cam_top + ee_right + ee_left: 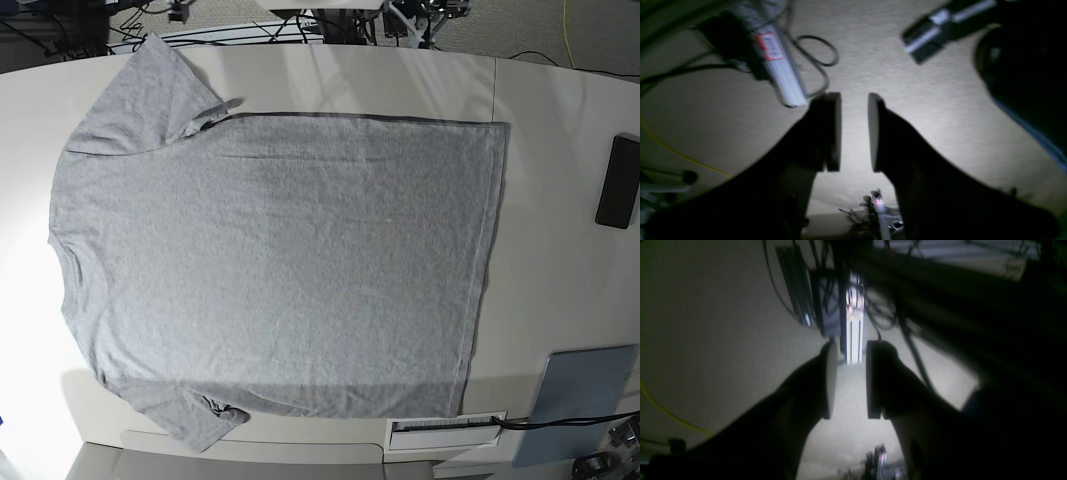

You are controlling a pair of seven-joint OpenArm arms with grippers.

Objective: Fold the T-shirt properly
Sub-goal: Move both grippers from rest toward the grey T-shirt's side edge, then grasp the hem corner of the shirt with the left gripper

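Note:
The T-shirt (280,260) lies spread flat on the white table (560,110), plain grey side up. Its neck is at the left, its hem at the right, and one sleeve points to the far left corner, the other to the near left. Only my left gripper shows in the base view, in part at the top edge. In the left wrist view my left gripper (848,380) is open with nothing between its fingers, over carpeted floor. My right gripper (854,131) is likewise open and empty over the floor, away from the shirt.
A black flat device (618,182) lies at the table's right edge and a grey-blue pad (580,400) at the near right. A white strip (445,430) sits below the hem. Aluminium frame legs (853,326) (783,76) and cables cross the floor.

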